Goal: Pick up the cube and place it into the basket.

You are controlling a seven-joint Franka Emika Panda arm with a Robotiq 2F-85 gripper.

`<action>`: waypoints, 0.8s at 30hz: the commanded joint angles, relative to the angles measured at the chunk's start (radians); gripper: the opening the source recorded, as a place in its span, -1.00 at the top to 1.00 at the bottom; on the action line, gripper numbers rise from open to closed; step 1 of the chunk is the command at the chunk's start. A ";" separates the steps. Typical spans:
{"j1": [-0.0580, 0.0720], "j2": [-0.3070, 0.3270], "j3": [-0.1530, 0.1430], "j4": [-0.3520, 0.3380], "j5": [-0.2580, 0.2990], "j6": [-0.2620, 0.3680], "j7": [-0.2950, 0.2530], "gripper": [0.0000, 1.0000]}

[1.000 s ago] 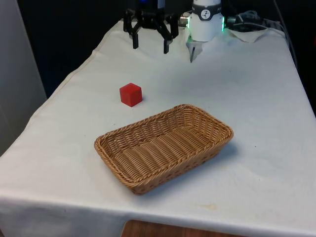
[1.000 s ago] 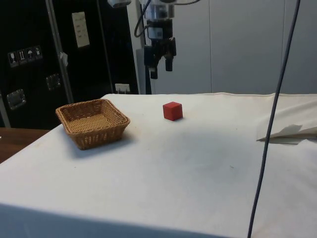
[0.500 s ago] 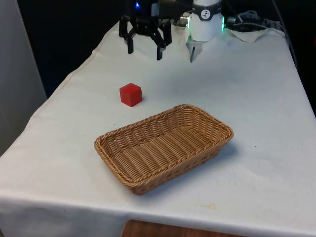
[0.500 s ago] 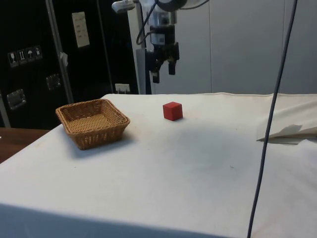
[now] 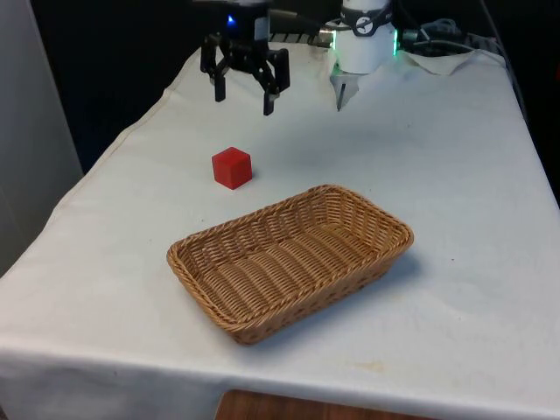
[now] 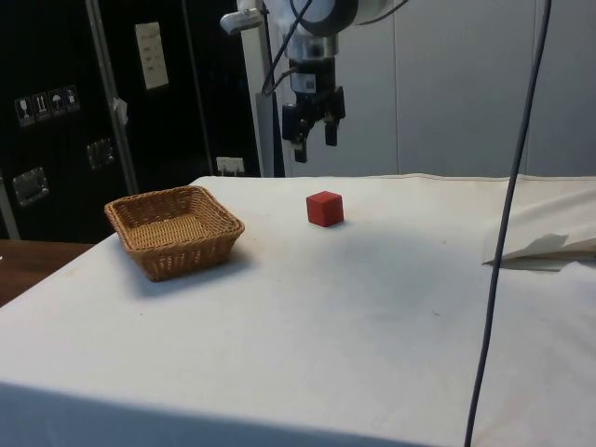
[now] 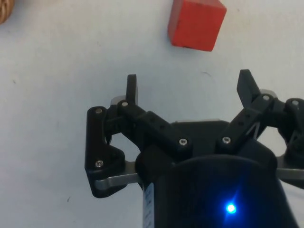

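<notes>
We record a desk [image 5: 455, 175] draped in white cloth. On it sits a rectangular woven wicker basket [image 5: 290, 260], nothing inside it. The black two-finger gripper [image 5: 243, 96] hangs in the air above the desk, its fingers [image 7: 131, 88] spread wide, holding nothing and touching nothing. The small red cube [image 5: 232, 167] rests on the cloth, just beyond the basket and below the gripper, apart from both.

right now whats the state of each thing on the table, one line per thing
red cube: resting on the white cloth, not gripped, outside the basket
wicker basket: upright, nothing inside
gripper: open, holding nothing, in the air above the table behind the cube
</notes>
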 commanded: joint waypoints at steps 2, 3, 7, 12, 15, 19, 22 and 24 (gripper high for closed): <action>-0.004 0.010 -0.002 0.003 0.010 0.009 -0.002 -1.00; -0.005 0.013 -0.004 0.004 0.011 0.009 -0.003 -1.00; -0.006 0.025 -0.011 0.008 0.013 0.011 -0.003 -1.00; -0.008 0.040 -0.018 0.012 0.016 0.014 -0.003 -1.00; -0.008 0.051 -0.021 0.015 0.020 0.017 -0.002 -1.00; -0.009 0.072 -0.023 0.021 0.032 0.026 -0.002 -1.00; -0.008 0.081 -0.023 0.022 0.037 0.033 0.000 -1.00; -0.007 0.090 -0.023 0.026 0.042 0.036 0.002 -1.00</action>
